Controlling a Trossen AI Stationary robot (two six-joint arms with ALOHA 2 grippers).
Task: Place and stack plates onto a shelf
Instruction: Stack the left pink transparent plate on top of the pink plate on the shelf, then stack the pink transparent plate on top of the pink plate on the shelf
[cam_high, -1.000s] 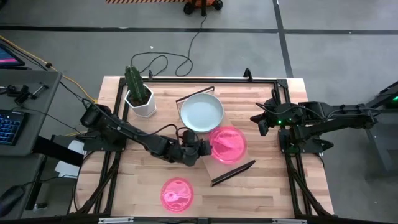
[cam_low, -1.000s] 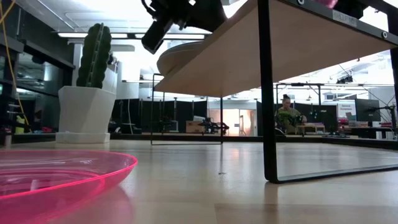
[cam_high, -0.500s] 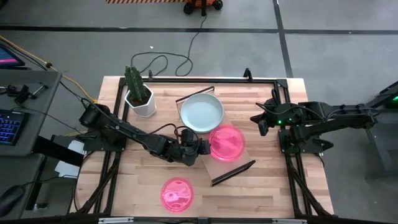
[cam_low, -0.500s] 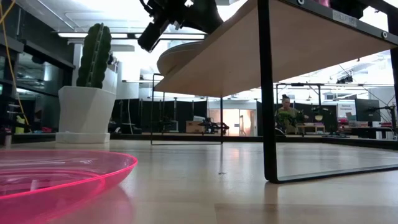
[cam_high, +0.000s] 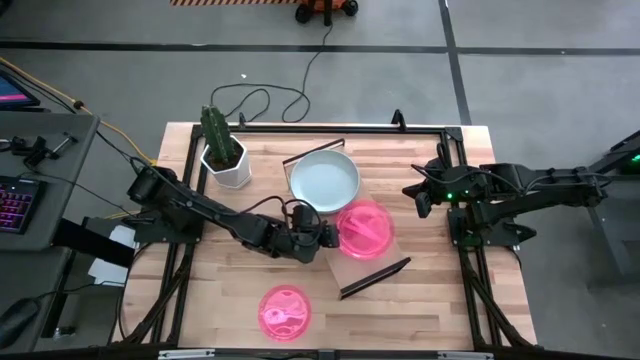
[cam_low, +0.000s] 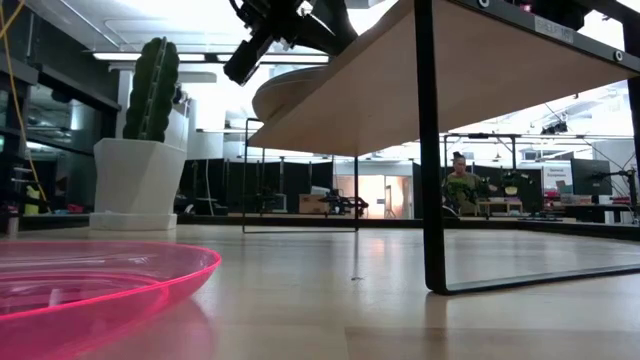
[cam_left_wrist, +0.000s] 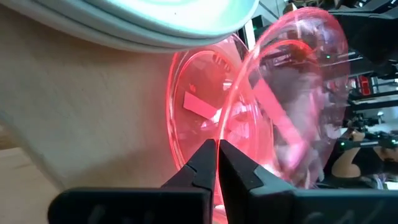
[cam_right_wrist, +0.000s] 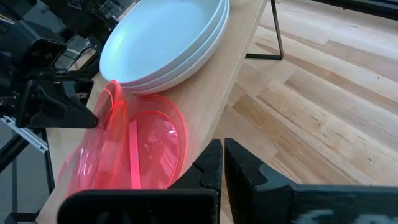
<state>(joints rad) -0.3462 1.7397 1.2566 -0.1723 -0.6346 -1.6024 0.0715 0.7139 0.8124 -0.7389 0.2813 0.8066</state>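
Note:
The shelf (cam_high: 350, 268) stands raised on the table, seen from below in the low view (cam_low: 450, 80). On it sits a stack topped by the white plate (cam_high: 324, 180) (cam_right_wrist: 165, 40), with pale green rims under it. Next to the stack a pink plate (cam_right_wrist: 158, 143) lies flat on the board. My left gripper (cam_high: 333, 236) (cam_left_wrist: 217, 143) is shut on a second pink plate (cam_right_wrist: 93, 149) tilted over the flat one. A third pink plate (cam_high: 285, 310) (cam_low: 90, 285) rests on the tabletop near the front edge. My right gripper (cam_high: 415, 192) (cam_right_wrist: 222, 152) waits, shut, right of the shelf. My left gripper pinches the rim (cam_left_wrist: 231, 127) of the tilted pink plate between its two fingers, coming level from the table's left. The held side is lower. The plate slopes up toward its far side over the flat pink plate on the shelf.
A white pot with a green cactus (cam_high: 225, 155) (cam_low: 140, 170) stands at the table's far left, beside the shelf's end. The shelf's dark brackets (cam_high: 375, 277) (cam_low: 430, 150) reach down to the tabletop. Bare wood lies in front of the shelf and at the near right.

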